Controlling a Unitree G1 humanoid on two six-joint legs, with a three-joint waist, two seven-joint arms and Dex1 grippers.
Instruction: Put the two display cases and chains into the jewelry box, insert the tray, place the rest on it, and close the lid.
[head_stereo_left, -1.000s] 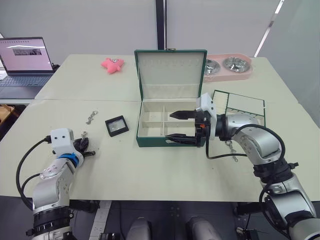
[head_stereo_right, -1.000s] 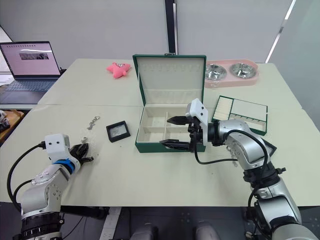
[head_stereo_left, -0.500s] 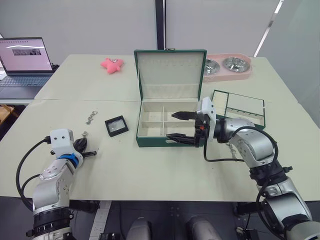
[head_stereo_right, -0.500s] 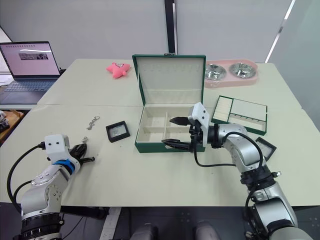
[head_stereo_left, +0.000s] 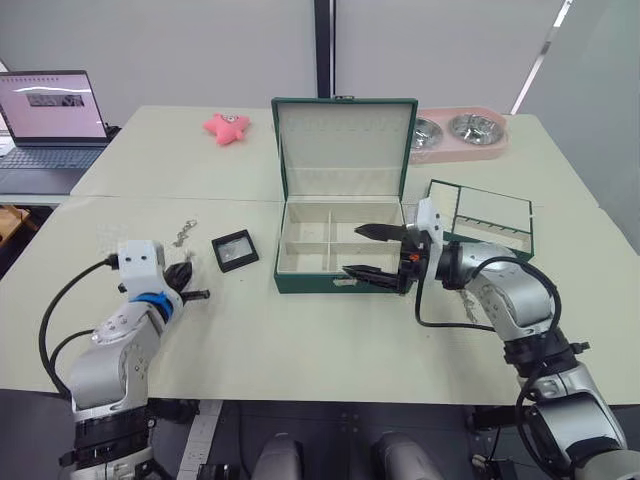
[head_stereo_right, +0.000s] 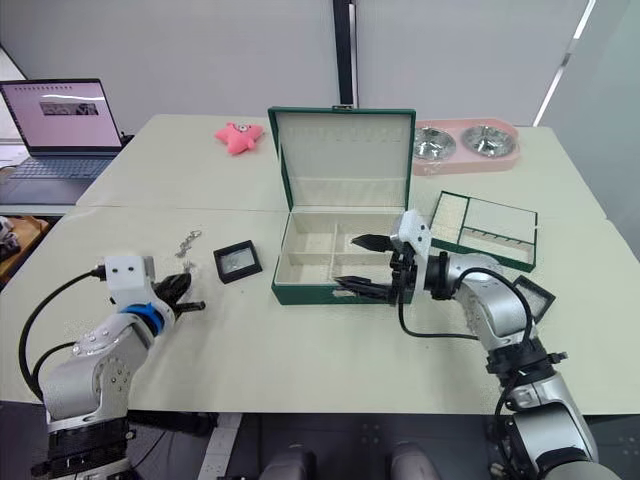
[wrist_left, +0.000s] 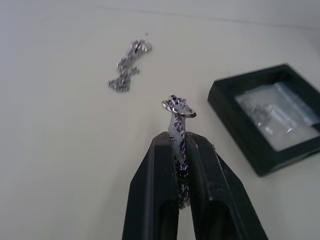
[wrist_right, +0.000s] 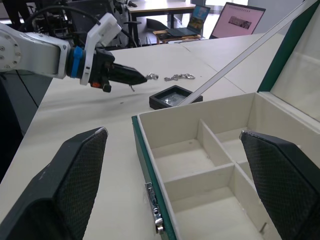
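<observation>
The jewelry box (head_stereo_left: 340, 255) stands mid-table, its lid (head_stereo_left: 343, 150) upright and its cream compartments (wrist_right: 200, 175) bare. My right gripper (head_stereo_left: 352, 250) hovers open at the box's front right corner, with nothing between its fingers (wrist_right: 65, 195). My left gripper (wrist_left: 176, 137), left of the box, is shut on a silver chain (wrist_left: 178, 107). A second chain (head_stereo_left: 183, 233) lies on the table beyond it. One black display case (head_stereo_left: 234, 250) sits between my left gripper and the box. Another display case (head_stereo_right: 530, 297) lies behind my right forearm. The green tray (head_stereo_left: 480, 215) rests right of the box.
A pink double bowl dish (head_stereo_left: 455, 133) stands behind the tray. A pink star toy (head_stereo_left: 226, 126) lies at the back left of the box. A laptop (head_stereo_left: 50, 120) is open on the far left table. Bare tabletop runs along the front edge.
My left arm has moved right, toward the display case, with a chain pinched in its fingers. My right gripper has drawn slightly right along the box's front and stays open.
</observation>
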